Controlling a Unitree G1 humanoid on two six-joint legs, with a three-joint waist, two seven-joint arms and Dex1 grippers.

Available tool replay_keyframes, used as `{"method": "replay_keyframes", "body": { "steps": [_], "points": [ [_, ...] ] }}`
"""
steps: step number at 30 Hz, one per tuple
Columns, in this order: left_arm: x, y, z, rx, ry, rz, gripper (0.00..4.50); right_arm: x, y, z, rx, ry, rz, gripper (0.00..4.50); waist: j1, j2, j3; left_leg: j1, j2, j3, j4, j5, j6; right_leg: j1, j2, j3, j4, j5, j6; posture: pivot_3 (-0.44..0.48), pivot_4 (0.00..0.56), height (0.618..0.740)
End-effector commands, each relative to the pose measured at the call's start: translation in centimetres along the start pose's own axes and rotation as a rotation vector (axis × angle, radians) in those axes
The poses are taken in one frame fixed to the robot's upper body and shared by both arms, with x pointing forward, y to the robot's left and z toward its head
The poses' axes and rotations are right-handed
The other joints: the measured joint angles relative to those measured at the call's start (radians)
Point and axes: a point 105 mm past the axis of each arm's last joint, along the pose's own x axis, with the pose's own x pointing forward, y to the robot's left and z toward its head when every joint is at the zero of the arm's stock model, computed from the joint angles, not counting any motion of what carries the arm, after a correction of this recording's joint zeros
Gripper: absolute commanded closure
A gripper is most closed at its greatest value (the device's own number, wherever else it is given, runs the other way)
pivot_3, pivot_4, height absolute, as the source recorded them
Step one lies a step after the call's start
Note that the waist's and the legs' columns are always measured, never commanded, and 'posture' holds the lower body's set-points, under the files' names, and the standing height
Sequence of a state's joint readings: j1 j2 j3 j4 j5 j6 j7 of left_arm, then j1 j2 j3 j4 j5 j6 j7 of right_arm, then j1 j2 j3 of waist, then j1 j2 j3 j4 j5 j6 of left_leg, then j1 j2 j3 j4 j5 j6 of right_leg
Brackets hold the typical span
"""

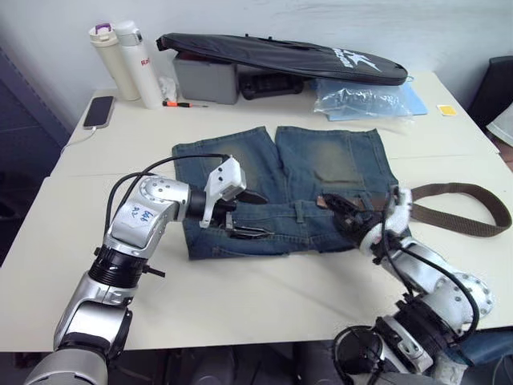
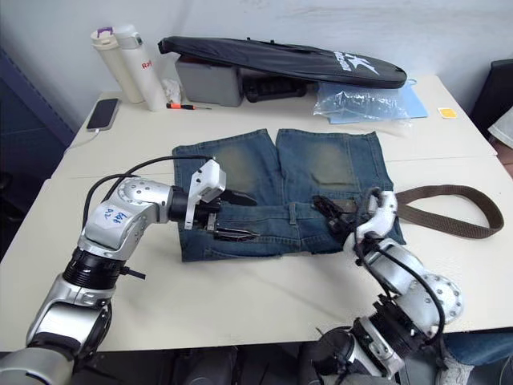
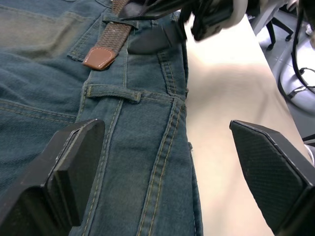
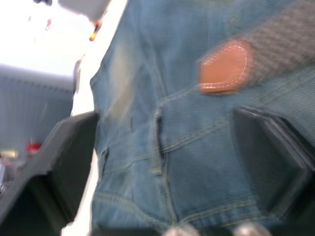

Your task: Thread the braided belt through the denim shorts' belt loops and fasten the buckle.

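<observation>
A pale counter (image 1: 264, 297) carries the denim shorts (image 1: 321, 172), which lie flat with their legs pointing away from the robot and the waistband nearest it. At the counter's far edge rest a long black bag (image 1: 280, 56), a grey box (image 1: 206, 80) beneath it, two white bottles (image 1: 128, 60), a clear plastic pouch (image 1: 361, 98), and a phone (image 1: 98, 111) at the far left.

The braided belt (image 1: 469, 208) forms a loop on the counter to the right of the shorts, then runs leftward onto the waistband. The left gripper (image 1: 244, 215) hovers over the left part of the waistband, its fingers spread wide and holding nothing. The right gripper (image 1: 345, 212) sits over the right part of the waistband where the belt arrives.

The left wrist view gives detail the head views lack: the belt's tan leather tip (image 3: 100, 57) lies on the denim past one of the belt loops (image 3: 120, 20), and another loop (image 3: 113, 92) lies just beyond it, with no belt through it. The left gripper's fingers (image 3: 74, 172) straddle the waistband edge, one over denim, one over bare counter. The right wrist view shows the same tan tip close up, with the right gripper's fingers parted on either side of the waistband, gripping nothing.
</observation>
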State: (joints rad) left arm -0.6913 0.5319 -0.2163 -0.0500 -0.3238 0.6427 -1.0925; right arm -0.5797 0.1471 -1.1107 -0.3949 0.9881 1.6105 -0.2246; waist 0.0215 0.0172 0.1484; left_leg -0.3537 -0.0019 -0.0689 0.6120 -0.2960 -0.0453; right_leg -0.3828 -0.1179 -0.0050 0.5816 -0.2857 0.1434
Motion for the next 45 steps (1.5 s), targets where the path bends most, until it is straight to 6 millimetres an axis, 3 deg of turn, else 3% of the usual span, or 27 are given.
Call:
{"method": "replay_keyframes", "body": {
  "steps": [1,8,15,19,24,34,45],
  "points": [
    [-0.5,-0.1,1.1,0.044,-0.016,0.006,0.0,0.9,1.3,-0.6,0.165,-0.035,0.028,0.03,-0.007,0.0,0.0,0.001,0.0,0.0,0.0,-0.001,0.003,0.0,0.0,0.0,0.0,0.0,0.0,0.0,0.15,0.74],
    [-0.7,0.0,1.4,0.053,-0.019,0.02,0.0,1.3,0.9,-0.1,0.241,-0.031,0.018,0.03,-0.036,0.0,0.0,0.002,0.002,0.001,-0.002,-0.002,0.01,-0.001,0.002,0.001,0.003,-0.001,-0.001,0.0,0.15,0.74],
    [-1.0,0.1,1.2,0.047,-0.013,0.038,0.0,0.9,4.0,-0.7,0.276,0.052,0.144,0.03,-0.051,0.0,0.0,0.001,0.003,0.001,-0.002,-0.002,0.012,-0.002,0.002,0.001,0.003,-0.001,-0.001,0.0,0.15,0.74],
    [-1.0,0.2,1.2,0.045,-0.013,0.042,0.0,0.7,4.5,-1.0,0.293,0.085,0.125,0.03,-0.05,0.0,0.0,0.001,0.002,0.001,-0.002,-0.002,0.012,-0.001,0.002,0.002,0.002,-0.001,-0.001,0.0,0.15,0.74],
    [-1.0,0.3,1.3,0.048,-0.015,0.047,0.0,1.4,2.7,-1.2,0.328,0.081,0.043,0.03,-0.05,-0.001,0.0,0.001,0.002,0.001,-0.002,-0.002,0.013,-0.001,0.003,0.002,0.002,-0.001,-0.001,0.0,0.15,0.74],
    [-1.0,0.4,1.2,0.047,-0.009,0.051,0.0,2.9,1.7,0.2,0.336,0.014,0.065,0.03,-0.049,-0.001,0.001,0.001,0.003,0.001,-0.002,-0.002,0.013,-0.002,0.003,0.002,0.002,-0.001,-0.001,0.0,0.15,0.74],
    [-0.9,0.6,1.5,0.057,-0.01,0.056,0.0,4.5,-2.2,-0.3,0.393,-0.03,-0.081,0.03,-0.048,-0.004,-0.001,0.003,0.003,0.001,-0.001,-0.002,0.013,0.0,0.003,0.002,0.002,-0.001,-0.001,0.0,0.15,0.74]
  ]
}}
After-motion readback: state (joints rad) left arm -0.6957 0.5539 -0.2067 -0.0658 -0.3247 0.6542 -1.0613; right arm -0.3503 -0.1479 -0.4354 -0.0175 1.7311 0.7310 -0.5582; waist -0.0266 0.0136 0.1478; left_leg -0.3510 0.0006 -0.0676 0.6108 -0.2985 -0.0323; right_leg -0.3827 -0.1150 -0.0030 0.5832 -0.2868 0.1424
